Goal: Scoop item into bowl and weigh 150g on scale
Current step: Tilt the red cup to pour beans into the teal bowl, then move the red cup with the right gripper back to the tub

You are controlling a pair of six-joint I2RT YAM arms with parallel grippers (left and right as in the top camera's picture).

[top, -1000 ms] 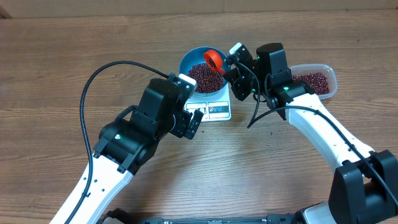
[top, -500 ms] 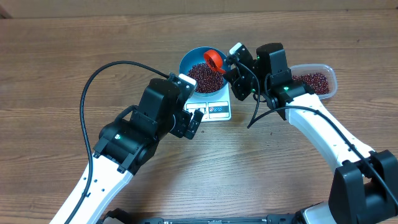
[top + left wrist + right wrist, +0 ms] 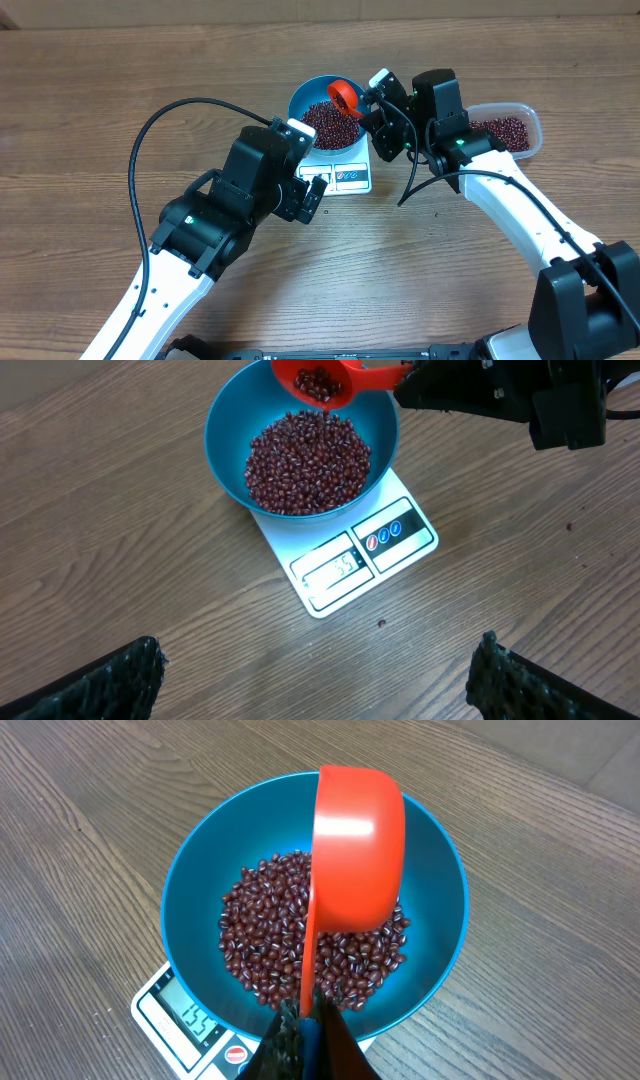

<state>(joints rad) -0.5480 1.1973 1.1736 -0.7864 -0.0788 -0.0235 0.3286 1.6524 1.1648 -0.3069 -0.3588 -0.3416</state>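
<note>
The right gripper (image 3: 308,1025) is clamped tight on the thin handle of a red scoop (image 3: 355,850), whose cup reaches out just ahead of its fingertips and hangs over the blue bowl (image 3: 190,890). Its own wrist camera sees only the cup's smooth back. The left wrist view looks into the tilted mouth and shows a few beans inside. Below the cup, the red-maroon beans (image 3: 270,940) lie heaped across the bowl's floor. The bowl sits on the white scale (image 3: 350,565), whose lit display and label panels stick out from under it on the near side. The left gripper (image 3: 318,650) hovers with its jaws spread fully, holding and touching nothing. Its two dark fingers (image 3: 110,680) frame bare wooden table (image 3: 120,540), with the scale just beyond them and the bowl farther on. A stray bean (image 3: 381,623) lies on the wood between this gripper and the scale. Only the overhead view takes in the clear plastic tub (image 3: 535,135) of more beans, behind the right gripper on the side away from the bowl.
</note>
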